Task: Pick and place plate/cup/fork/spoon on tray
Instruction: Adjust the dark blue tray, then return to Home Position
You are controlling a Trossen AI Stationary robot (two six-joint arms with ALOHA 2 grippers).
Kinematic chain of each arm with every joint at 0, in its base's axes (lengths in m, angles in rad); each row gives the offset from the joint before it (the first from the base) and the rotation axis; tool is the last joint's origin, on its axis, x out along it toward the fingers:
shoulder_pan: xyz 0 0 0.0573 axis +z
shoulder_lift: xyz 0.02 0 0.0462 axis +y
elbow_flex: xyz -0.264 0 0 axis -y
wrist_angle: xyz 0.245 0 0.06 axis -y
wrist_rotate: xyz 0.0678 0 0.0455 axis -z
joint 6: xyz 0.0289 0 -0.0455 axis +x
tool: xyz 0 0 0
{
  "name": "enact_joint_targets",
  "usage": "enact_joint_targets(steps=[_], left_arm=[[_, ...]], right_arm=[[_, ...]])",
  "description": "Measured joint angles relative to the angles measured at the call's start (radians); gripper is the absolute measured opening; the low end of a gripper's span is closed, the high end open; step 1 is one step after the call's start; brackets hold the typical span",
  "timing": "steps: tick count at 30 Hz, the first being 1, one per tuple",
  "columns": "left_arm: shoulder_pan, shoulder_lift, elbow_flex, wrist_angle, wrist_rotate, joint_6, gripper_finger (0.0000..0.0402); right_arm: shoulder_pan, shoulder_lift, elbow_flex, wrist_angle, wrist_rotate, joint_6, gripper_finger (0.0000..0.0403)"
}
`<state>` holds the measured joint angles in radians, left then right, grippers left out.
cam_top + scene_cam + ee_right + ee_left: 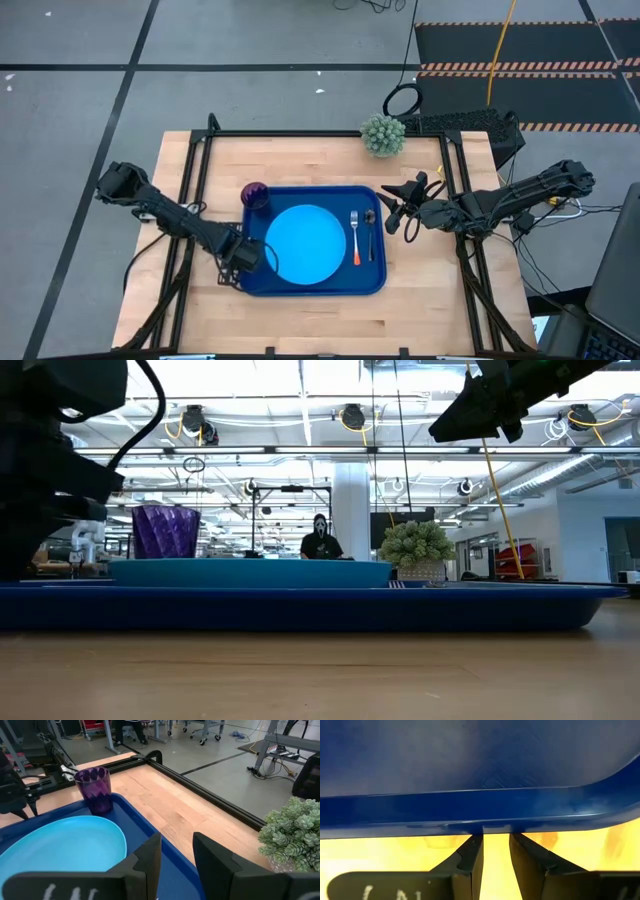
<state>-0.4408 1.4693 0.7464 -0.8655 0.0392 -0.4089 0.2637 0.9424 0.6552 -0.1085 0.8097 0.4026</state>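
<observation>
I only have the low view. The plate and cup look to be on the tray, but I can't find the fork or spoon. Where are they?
Observer: Both lie on the tray, right of the plate. The fork is nearer the plate, and the spoon is just beyond it.
Operator: Where exactly is the left tool?
Observer: The left tool sits at the tray's left rim, towards the near corner, with its fingertips slightly apart against the rim.
Operator: And the right one?
Observer: The right tool is raised by the tray's right edge, open and empty.
</observation>
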Motion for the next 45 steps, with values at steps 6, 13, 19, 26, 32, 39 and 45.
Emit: enact_joint_targets(steps=[6,13,19,26,32,39,45], left_arm=[[0.027,0.000,0.000,0.001,-0.022,0.024,0.0097],[0.045,0.000,0.000,0.001,-0.042,0.037,0.0097],[0.055,0.000,0.000,0.001,-0.048,0.037,0.0097],[0.055,0.000,0.022,-0.124,-0.051,0.015,0.0097],[0.055,-0.013,0.068,-0.236,-0.116,-0.023,0.0097],[0.054,-0.154,0.113,-0.233,-0.300,-0.056,0.0097],[0.042,-0.443,0.117,-0.153,-0.523,-0.088,0.0097]], right_arm=[[0.000,0.000,0.000,0.000,0.000,0.000,0.0105],[0.000,0.000,0.000,0.000,0.000,0.000,0.0105],[0.000,0.000,0.000,0.000,0.000,0.000,0.0105],[0.000,0.000,0.000,-0.001,0.000,-0.004,0.0105],[0.000,-0.017,0.000,0.019,0.000,-0.042,0.0105],[0.062,-0.081,0.000,0.031,0.001,-0.107,0.0105],[0.139,-0.126,-0.001,0.039,0.086,-0.146,0.0105]])
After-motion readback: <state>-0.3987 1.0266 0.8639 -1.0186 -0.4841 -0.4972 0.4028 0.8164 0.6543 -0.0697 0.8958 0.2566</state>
